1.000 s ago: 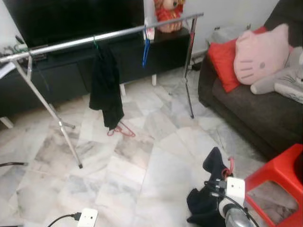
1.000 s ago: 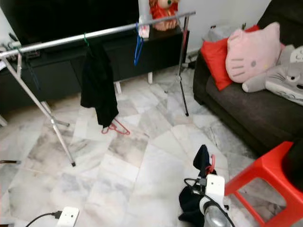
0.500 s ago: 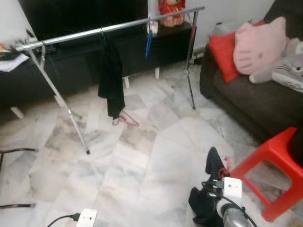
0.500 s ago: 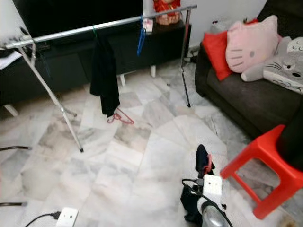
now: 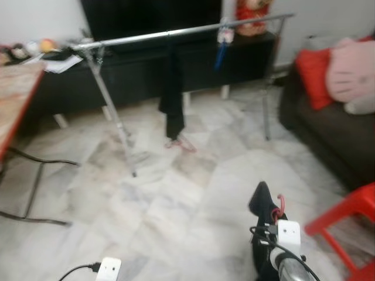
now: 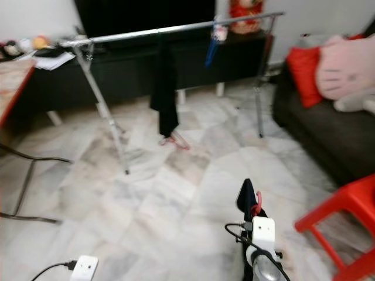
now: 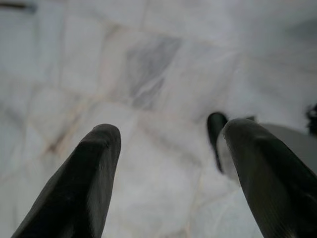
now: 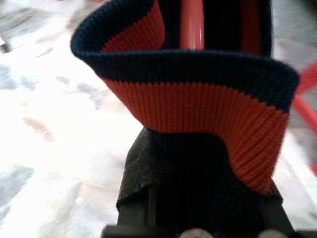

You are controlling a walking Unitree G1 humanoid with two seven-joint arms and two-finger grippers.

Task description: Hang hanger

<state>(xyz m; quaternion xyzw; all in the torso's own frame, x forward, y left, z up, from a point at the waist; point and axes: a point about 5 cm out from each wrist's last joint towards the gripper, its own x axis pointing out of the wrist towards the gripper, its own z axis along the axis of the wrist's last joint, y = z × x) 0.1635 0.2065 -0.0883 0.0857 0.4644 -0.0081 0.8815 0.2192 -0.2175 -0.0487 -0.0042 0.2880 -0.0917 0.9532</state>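
since a second ago the head camera has swung left, so a wooden bench [image 5: 14,99] edge now shows and the sofa [image 5: 328,132] sits cut off at the right. right pincer [image 8: 198,198], low in front, is closed on a dark garment [image 5: 262,202] with its red hanger [image 8: 191,24] poking up. well ahead stands the clothes rail [image 5: 176,32] carrying a black garment [image 5: 173,96] and a blue hanger [image 5: 220,55]. left pincer [image 7: 168,163] hangs over marble floor [image 7: 148,74], fingers [image 7: 86,183] spread apart and empty.
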